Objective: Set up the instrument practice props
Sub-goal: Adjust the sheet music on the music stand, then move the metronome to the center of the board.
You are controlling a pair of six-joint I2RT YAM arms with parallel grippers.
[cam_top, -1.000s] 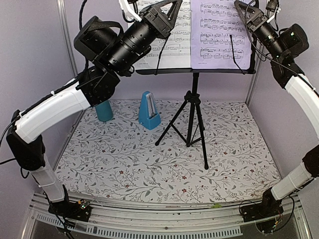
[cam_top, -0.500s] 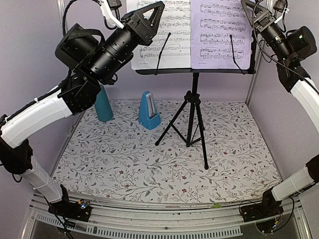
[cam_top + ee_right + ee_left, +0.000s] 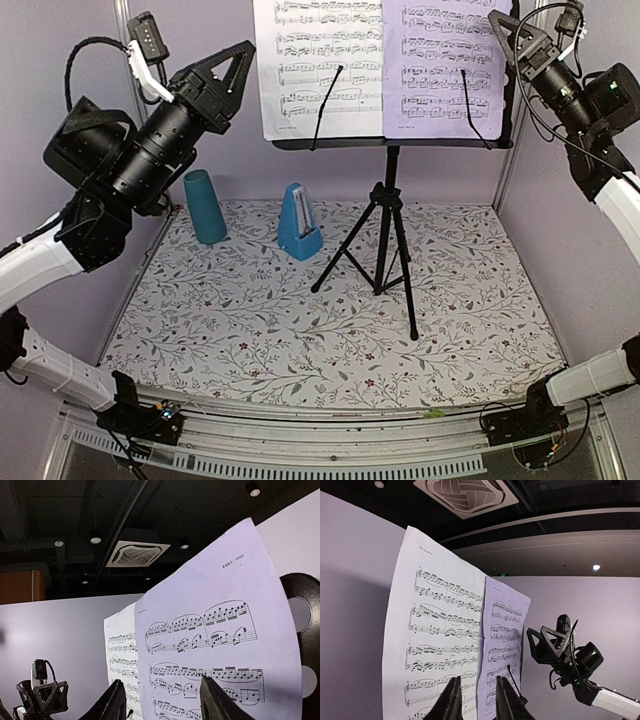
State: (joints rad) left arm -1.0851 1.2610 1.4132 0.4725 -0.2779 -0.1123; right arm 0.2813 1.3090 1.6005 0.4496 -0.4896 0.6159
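Observation:
The black tripod music stand (image 3: 390, 225) stands at the back of the mat. On its tray the white sheet (image 3: 320, 65) and the lavender sheet (image 3: 445, 65) rest side by side, each behind a thin black holder wire. The small blue metronome (image 3: 299, 222) sits on the mat left of the tripod. My left gripper (image 3: 240, 78) hovers left of the white sheet (image 3: 440, 630), open and holding nothing. My right gripper (image 3: 512, 35) hovers just right of the lavender sheet (image 3: 215, 630), open, with nothing held. The jaws of both point at the pages.
A tall teal cup (image 3: 205, 206) stands at the back left, near the metronome. Purple walls close in the back and both sides. The floral mat (image 3: 330, 320) covers the table. The tripod's legs spread toward the middle of the mat.
My left gripper has drawn back leftward and down from the white sheet. My right gripper has pulled slightly right, off the lavender sheet. Both sets of jaws have widened.

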